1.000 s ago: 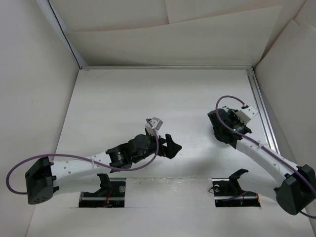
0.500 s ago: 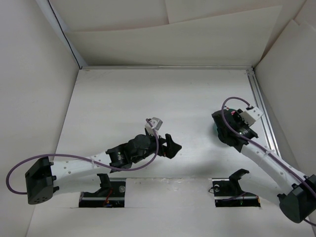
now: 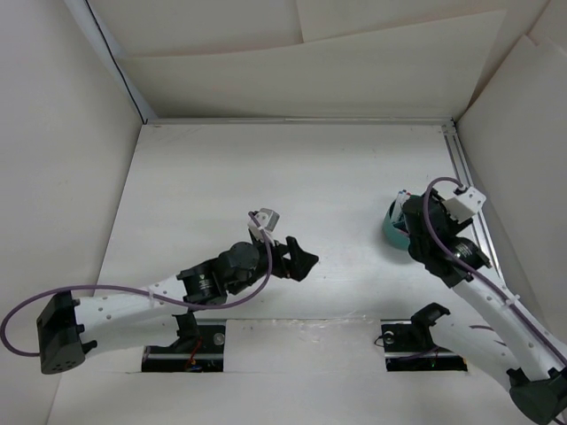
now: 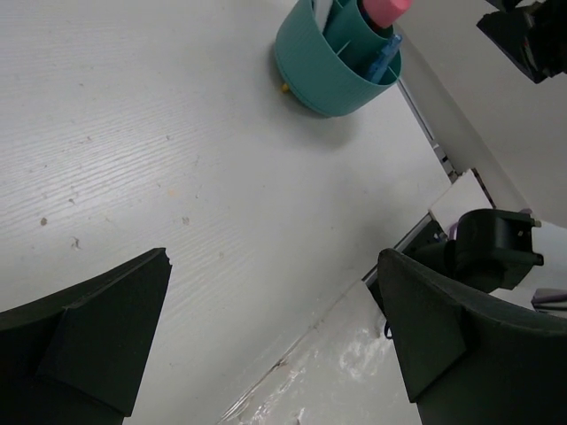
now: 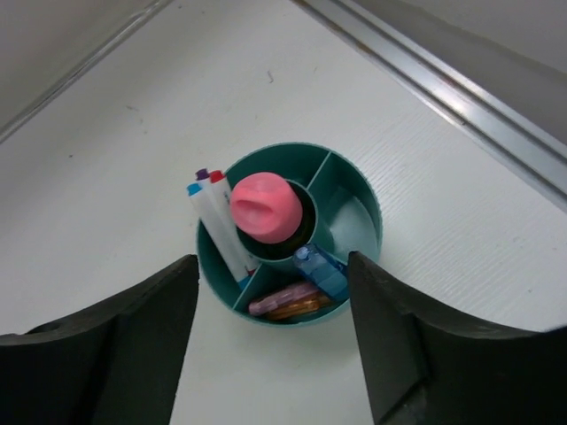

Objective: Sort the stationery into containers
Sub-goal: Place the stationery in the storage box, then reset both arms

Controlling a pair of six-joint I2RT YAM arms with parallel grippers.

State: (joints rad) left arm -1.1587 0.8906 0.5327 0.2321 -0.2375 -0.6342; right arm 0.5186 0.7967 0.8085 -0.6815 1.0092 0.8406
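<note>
The round teal cup (image 5: 359, 226) stands on the white table at the right, also seen in the top view (image 3: 391, 231) and the left wrist view (image 4: 319, 75). In it are the pink-capped glue stick (image 5: 264, 206) in the centre well, white pens (image 5: 215, 221) with red and blue tips, a blue marker (image 5: 322, 268), and pink and orange markers (image 5: 285, 303). My right gripper (image 5: 273, 341) is open and empty, well above the cup. My left gripper (image 3: 299, 263) is open and empty, well above the table's middle front.
A metal rail (image 3: 467, 190) runs along the table's right edge. White walls enclose the table on the left, back and right. The right arm's base mount (image 4: 485, 252) shows in the left wrist view. The table's front edge (image 3: 301, 325) lies near the arm bases.
My right arm has drawn back toward the right and risen, uncovering the teal cup. My left arm has shifted slightly left and back, with its jaws still open.
</note>
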